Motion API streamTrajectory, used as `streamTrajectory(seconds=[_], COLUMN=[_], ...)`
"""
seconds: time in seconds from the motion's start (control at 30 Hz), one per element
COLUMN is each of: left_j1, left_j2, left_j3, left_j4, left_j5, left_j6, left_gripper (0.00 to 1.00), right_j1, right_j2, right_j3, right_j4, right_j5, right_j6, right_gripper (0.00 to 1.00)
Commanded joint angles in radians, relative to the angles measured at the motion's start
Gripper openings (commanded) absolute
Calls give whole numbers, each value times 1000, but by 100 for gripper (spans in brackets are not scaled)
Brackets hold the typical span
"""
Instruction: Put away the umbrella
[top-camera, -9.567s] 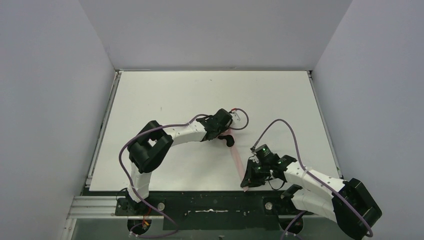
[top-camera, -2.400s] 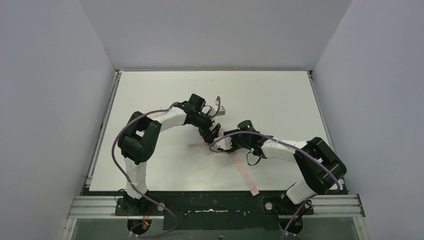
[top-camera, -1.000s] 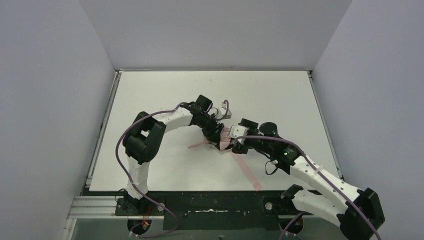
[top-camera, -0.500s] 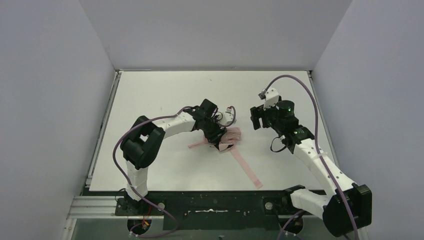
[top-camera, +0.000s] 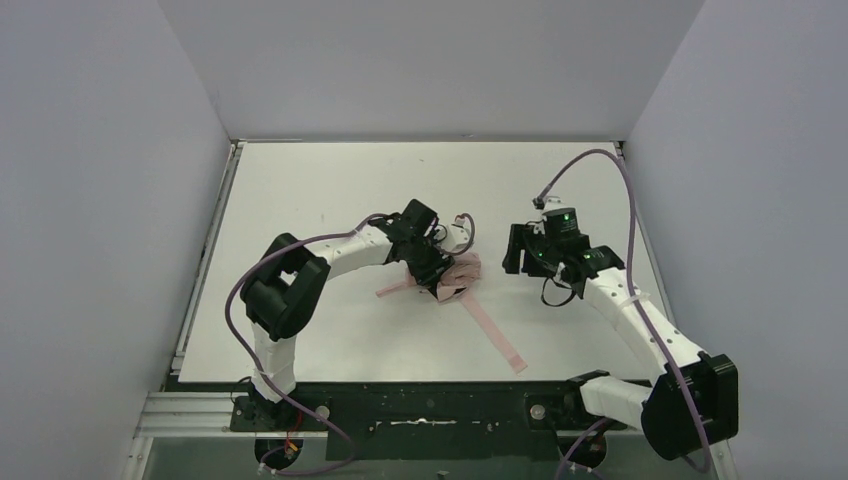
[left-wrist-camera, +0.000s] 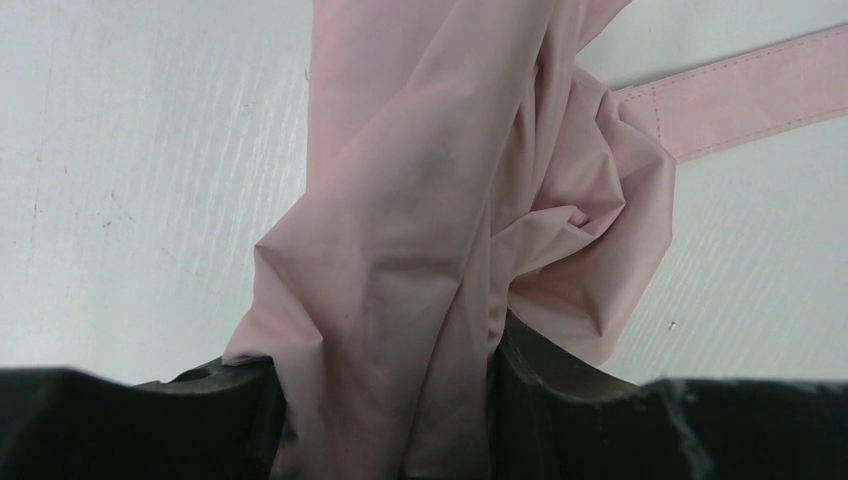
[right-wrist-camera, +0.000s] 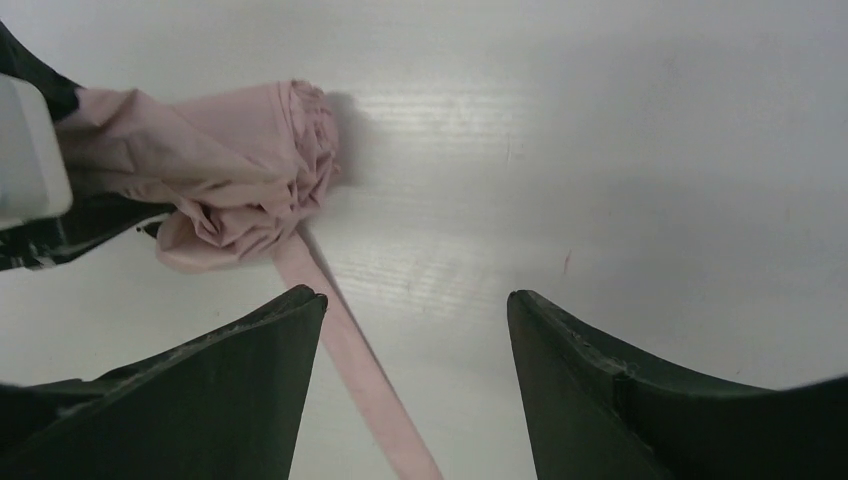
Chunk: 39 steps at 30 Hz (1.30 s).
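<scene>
The umbrella (top-camera: 463, 270) is a crumpled pale pink fabric bundle lying mid-table. Its long pink strap (top-camera: 495, 335) trails toward the near edge, and a shorter pink strip (top-camera: 393, 290) sticks out to the left. My left gripper (top-camera: 440, 276) is shut on the umbrella. In the left wrist view the folded fabric (left-wrist-camera: 420, 240) fills the gap between both black fingers (left-wrist-camera: 590, 400), and the strap (left-wrist-camera: 750, 90) runs off to the upper right. My right gripper (top-camera: 514, 256) hovers open to the right of the bundle, apart from it. In the right wrist view its jaws (right-wrist-camera: 415, 297) hold nothing, with the umbrella (right-wrist-camera: 240, 170) ahead on the left and the strap (right-wrist-camera: 350, 370) by the left finger. Shaft and handle are hidden.
The white table (top-camera: 330, 180) is enclosed by grey walls on three sides, with a black rail at its near edge (top-camera: 420, 400). Purple cables loop off both arms (top-camera: 600, 160).
My right arm has pulled back from the umbrella to the right and let go of the fabric, then settled a little lower. The left gripper keeps its hold; the bundle barely shifted.
</scene>
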Motion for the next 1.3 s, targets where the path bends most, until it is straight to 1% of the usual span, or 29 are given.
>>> streamTrajectory(seconds=[0.0, 0.13, 0.27, 0.37, 0.47, 0.53, 0.6, 0.67, 0.73, 0.87, 0.93, 1.0, 1.03, 1.1, 1.27], left_j1=[10, 11, 11, 10, 6, -5, -22, -48, -91, -179, -212, -237, -245, -261, -311], left_j2=[6, 10, 10, 3, -9, -25, -42, -62, -84, -104, -93, -80, -76, -71, -53], left_j3=[44, 49, 49, 40, 17, -6, -36, -67, -111, -194, -209, -215, -220, -240, -311], left_j4=[-42, -47, -48, -37, -7, 21, 48, 80, 128, 238, 271, 287, 299, 337, 528], left_j5=[-62, -60, -63, -67, -76, -99, -135, -185, -253, -422, -489, -541, -567, -620, -769], left_j6=[-11, -15, -14, -13, -5, 6, 17, 29, 49, 105, 129, 144, 151, 177, 260], left_gripper=[0, 0, 0, 0, 0, 0, 0, 0, 0, 0, 0, 0, 0, 0, 0], right_j1=[69, 224, 302, 314, 307, 242, 109, -21, -95, -120, -122, -122, -123, -127, -144], right_j2=[-66, -52, -32, -65, -116, -113, -81, -45, -11, 56, 98, 145, 171, 234, 404], right_j3=[-87, -121, -150, -179, -163, -129, -87, -47, -12, 19, 17, 29, 45, 106, 337], right_j4=[-49, -86, -142, -119, -52, -36, 1, 68, 154, 389, 520, 594, 593, 532, 125], right_j5=[29, 124, 200, 229, 267, 286, 172, -10, -116, -211, -324, -450, -498, -578, -735], right_j6=[201, 282, 360, 378, 284, 216, 139, 65, -5, -138, -225, -388, -455, -600, -920], right_gripper=[68, 67, 66, 66, 69, 72, 75, 75, 76, 76, 75, 75, 75, 75, 75])
